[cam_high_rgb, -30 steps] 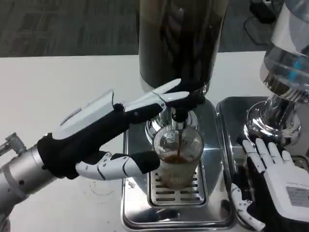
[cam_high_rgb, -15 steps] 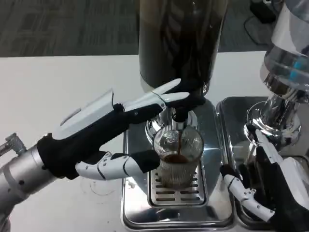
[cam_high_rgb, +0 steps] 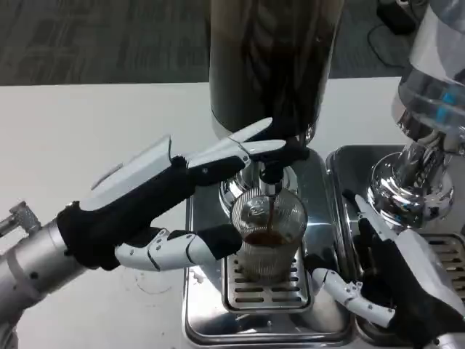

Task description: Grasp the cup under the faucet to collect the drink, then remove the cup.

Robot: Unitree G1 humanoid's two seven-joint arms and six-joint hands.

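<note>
A clear ribbed cup (cam_high_rgb: 267, 243) stands on the drip grate (cam_high_rgb: 251, 292) under the faucet (cam_high_rgb: 270, 173), and a thin brown stream runs into it; brown drink fills its lower part. My left hand (cam_high_rgb: 156, 200) reaches in from the left, its fingers (cam_high_rgb: 251, 149) lying over the faucet's lever and its thumb (cam_high_rgb: 211, 243) against the cup's left side. My right hand (cam_high_rgb: 396, 280) is open at the cup's right, turned on its side with fingers spread. Its thumb (cam_high_rgb: 347, 291) points toward the cup's base with a small gap between them.
The dark tank of the dispenser (cam_high_rgb: 269, 65) rises behind the cup. The steel drip tray (cam_high_rgb: 320, 327) has raised edges. A second chrome dispenser (cam_high_rgb: 425, 138) on its own tray (cam_high_rgb: 349, 163) stands just behind my right hand. White table (cam_high_rgb: 87, 131) spreads to the left.
My right hand has turned from flat, palm down, onto its side and moved left toward the cup. The drink level has risen a little. My left hand has stayed in place.
</note>
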